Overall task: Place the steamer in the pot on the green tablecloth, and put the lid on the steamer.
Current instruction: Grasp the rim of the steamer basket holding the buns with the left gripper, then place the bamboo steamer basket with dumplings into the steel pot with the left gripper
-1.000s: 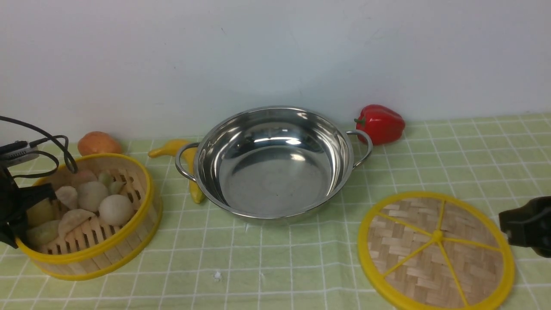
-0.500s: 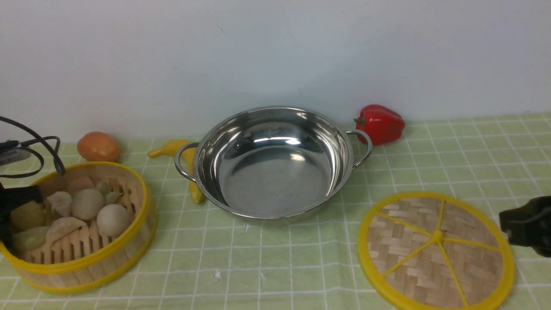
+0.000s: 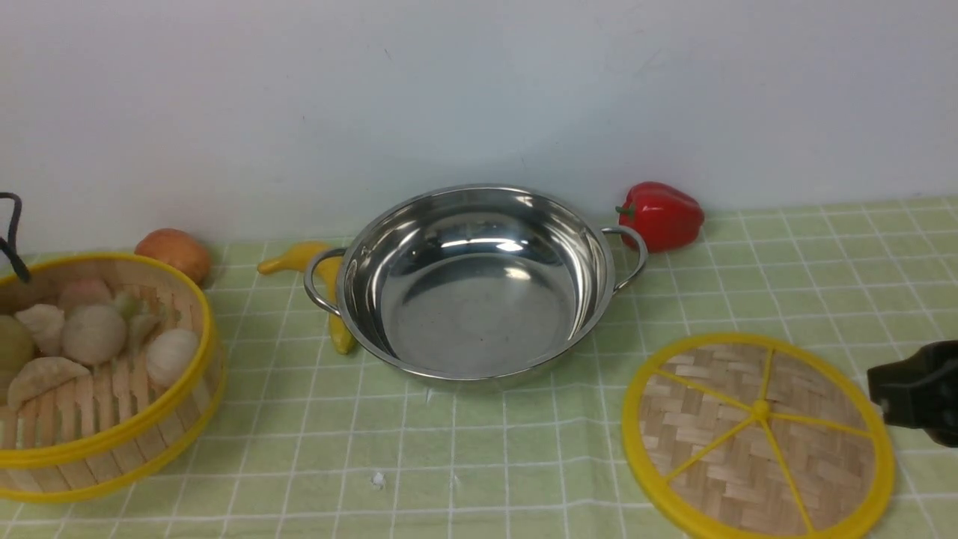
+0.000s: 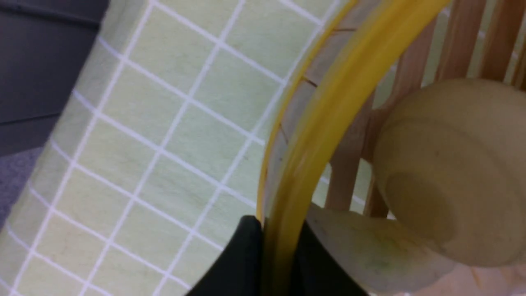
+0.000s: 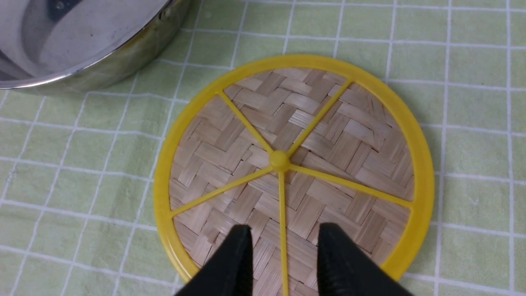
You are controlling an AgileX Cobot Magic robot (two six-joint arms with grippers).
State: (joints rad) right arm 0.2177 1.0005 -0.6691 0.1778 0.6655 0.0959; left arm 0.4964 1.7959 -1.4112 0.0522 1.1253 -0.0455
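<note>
Left end effector (image 4: pixel 281 240) clamps round yellow-rimmed bamboo-slat steamer (image 3: pixel 112 430) rim; tilting could spill dumplings (image 3: pixel 93 333). Right end effector (image 5: pixel 283 242) open over flat woven-bamboo lid (image 5: pixel 328 135).

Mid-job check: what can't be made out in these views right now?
Left gripper: outside the front view; the left wrist view shows only its tips pinching the steamer rim.
The steamer's left side: cut off by the front view's edge.
Banana: partly hidden behind the pot, front view.
Right gripper: cut off by the front view's right edge.
</note>
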